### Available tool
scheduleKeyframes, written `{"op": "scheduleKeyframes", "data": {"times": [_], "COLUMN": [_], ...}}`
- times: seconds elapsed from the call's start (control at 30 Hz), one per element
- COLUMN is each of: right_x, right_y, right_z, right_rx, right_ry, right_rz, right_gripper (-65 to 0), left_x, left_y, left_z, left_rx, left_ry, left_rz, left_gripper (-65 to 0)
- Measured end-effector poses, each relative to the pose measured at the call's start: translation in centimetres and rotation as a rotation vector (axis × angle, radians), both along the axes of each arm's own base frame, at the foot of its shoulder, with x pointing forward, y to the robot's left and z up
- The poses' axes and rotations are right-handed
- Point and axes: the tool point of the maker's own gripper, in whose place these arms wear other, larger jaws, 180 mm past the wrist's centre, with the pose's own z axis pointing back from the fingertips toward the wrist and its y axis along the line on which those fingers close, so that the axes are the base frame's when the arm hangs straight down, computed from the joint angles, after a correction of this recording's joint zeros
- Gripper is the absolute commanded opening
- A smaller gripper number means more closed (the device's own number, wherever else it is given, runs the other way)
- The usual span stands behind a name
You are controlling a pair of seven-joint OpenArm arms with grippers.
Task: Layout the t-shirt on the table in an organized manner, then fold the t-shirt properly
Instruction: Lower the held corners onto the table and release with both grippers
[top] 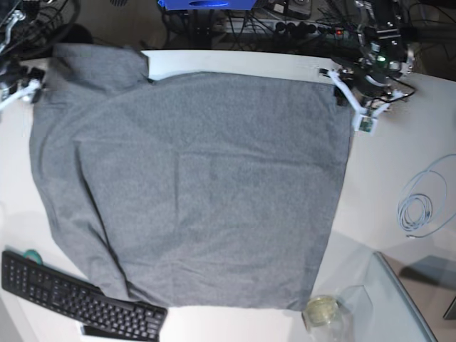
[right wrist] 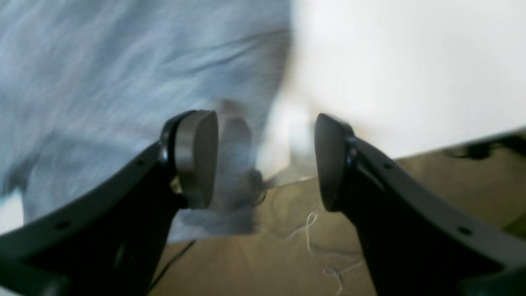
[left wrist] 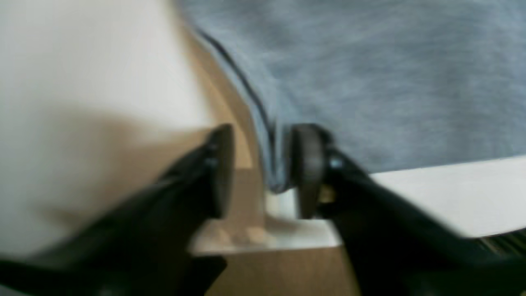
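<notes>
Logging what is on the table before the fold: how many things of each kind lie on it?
Grey t-shirt: 1
Black keyboard: 1
Coiled pale cable: 1
Small clear jar with yellowish contents: 1
Green round object: 1
Total: 5

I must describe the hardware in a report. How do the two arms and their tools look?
In the wrist views, each tool, left and right, has two black curved fingers ending in rounded grey pads; small holes show along the right tool's fingers. In the base view, the left arm is dark with white parts, a green light and cables. The right arm shows white parts, dark parts and black cables.
</notes>
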Motion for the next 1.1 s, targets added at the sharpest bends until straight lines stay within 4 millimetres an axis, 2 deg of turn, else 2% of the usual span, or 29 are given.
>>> {"op": "scheduleKeyframes", "data": {"times": [0.07,0.13,0.17,0.23,0.3,0.37,0.4,0.43,0.47,0.53,0.63,0.7,0.8,0.9,1.1], "right_x": [2.3,5.5,7.3,10.4,13.7,16.7,18.2,19.0,19.7,20.3,21.0,21.5,21.6,20.6,19.8], "right_y": [-0.8,-1.7,-2.1,-2.4,-1.5,-0.3,0.5,1.0,1.1,1.2,1.4,1.6,0.4,-1.9,-3.6], "right_z": [1.3,2.8,3.4,3.2,1.9,0.4,-0.2,-1.0,-1.6,-2.8,-3.8,-4.2,-4.9,-5.6,-5.9], "right_rx": [-0.022,-0.041,-0.050,-0.049,-0.017,0.038,0.075,0.103,0.124,0.151,0.180,0.189,0.146,0.070,0.014], "right_ry": [-0.054,-0.143,-0.184,-0.205,-0.208,-0.214,-0.236,-0.234,-0.231,-0.214,-0.212,-0.217,-0.213,-0.198,-0.178], "right_rz": [0.006,0.028,0.040,0.102,0.182,0.234,0.247,0.245,0.239,0.223,0.213,0.203,0.103,-0.002,-0.095], "right_gripper": [-29.4,-29.4,-29.4,-29.7,-34.5,-47.6,-55.7,-62.0,-65.0,-63.9,-63.8,-63.8,-63.8,-63.8,-64.5], "left_x": [0.0,0.3,0.7,1.9,3.8,5.8,6.5,6.8,7.0,6.7,6.4,6.0,5.7,5.3,5.4], "left_y": [2.6,4.9,5.7,5.6,3.4,-0.8,-2.8,-4.1,-4.7,-4.0,-2.7,-2.6,-2.3,-0.8,0.4], "left_z": [1.6,3.9,5.1,7.0,7.3,5.8,4.6,3.4,2.1,-0.1,-1.8,-2.6,-3.1,-3.2,-3.6], "left_rx": [0.042,0.093,0.116,0.139,0.105,0.010,-0.041,-0.075,-0.101,-0.105,-0.086,-0.091,-0.094,-0.061,-0.052], "left_ry": [-0.038,-0.089,-0.121,-0.178,-0.217,-0.219,-0.202,-0.182,-0.155,-0.105,-0.069,-0.046,-0.031,-0.021,-0.022], "left_rz": [0.061,0.110,0.122,0.116,0.086,0.019,-0.021,-0.032,-0.026,0.069,0.149,0.159,0.146,0.152,0.161], "left_gripper": [-28.8,-29.1,-29.1,-31.1,-42.6,-65.0,-65.0,-65.0,-65.0,-65.0,-65.0,-65.0,-65.0,-65.0,-65.0]}}
